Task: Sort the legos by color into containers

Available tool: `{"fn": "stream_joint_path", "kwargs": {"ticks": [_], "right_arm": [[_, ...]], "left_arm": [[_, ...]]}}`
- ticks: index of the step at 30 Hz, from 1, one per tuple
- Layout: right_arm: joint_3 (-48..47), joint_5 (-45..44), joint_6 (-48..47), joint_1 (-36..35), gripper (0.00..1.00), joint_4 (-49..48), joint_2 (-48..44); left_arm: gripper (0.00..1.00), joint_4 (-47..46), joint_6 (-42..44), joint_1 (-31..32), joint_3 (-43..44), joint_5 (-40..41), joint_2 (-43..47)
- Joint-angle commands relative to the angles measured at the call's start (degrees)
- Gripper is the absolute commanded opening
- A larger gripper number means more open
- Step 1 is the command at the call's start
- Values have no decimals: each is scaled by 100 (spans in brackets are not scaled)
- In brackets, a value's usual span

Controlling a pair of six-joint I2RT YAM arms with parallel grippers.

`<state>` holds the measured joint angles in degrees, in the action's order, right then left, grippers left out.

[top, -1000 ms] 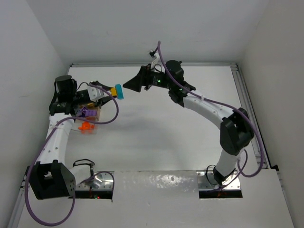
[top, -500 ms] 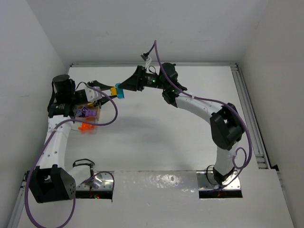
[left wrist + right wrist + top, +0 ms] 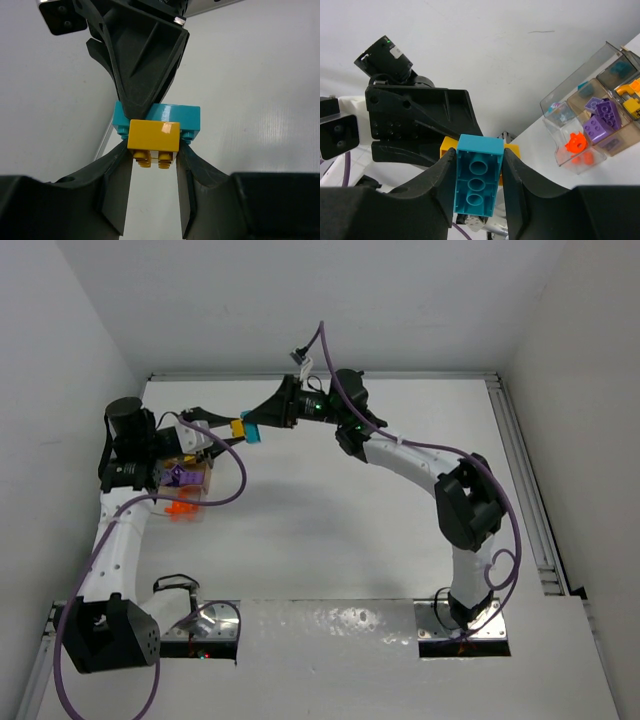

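The left gripper (image 3: 153, 151) is clamped on a small yellow plastic brick (image 3: 153, 136), with a finger against each side. That brick is joined to a larger teal plastic brick (image 3: 476, 175), which the right gripper (image 3: 479, 161) pinches from the opposite direction (both fingers touch its long sides). The joined pair hangs in the air above the far left part of the white table (image 3: 330, 520). The clear compartmented plastic tray (image 3: 570, 90) sits near the table's left edge, holding purple bricks (image 3: 602, 120) and an orange piece (image 3: 576, 144) in adjoining compartments.
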<state>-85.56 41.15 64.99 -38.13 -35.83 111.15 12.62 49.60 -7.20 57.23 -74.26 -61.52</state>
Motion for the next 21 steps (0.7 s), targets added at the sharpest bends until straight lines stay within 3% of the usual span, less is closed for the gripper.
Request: {"fn": "stream_joint_path", "kwargs": {"ticks": [1, 6, 9, 12, 16, 21], "right_arm": [[-338, 271, -48, -124, 28, -170, 64], [-147, 474, 66, -116, 0, -828, 47], [196, 298, -21, 15, 0, -890, -67], [715, -122, -284, 296, 0, -794, -365], [1233, -905, -1277, 648, 0, 188, -997], [1516, -1223, -1392, 895, 0, 190, -1114]], "left_arm": [[0, -619, -266, 43, -19, -116, 149], [0, -1437, -1338, 44, -125, 578, 175], [0, -1202, -1392, 35, -72, 1280, 228], [0, 60, -980, -36, 95, 1966, 245], [0, 872, -848, -149, 130, 3073, 210], [0, 1313, -961, -168, 78, 3295, 272]]}}
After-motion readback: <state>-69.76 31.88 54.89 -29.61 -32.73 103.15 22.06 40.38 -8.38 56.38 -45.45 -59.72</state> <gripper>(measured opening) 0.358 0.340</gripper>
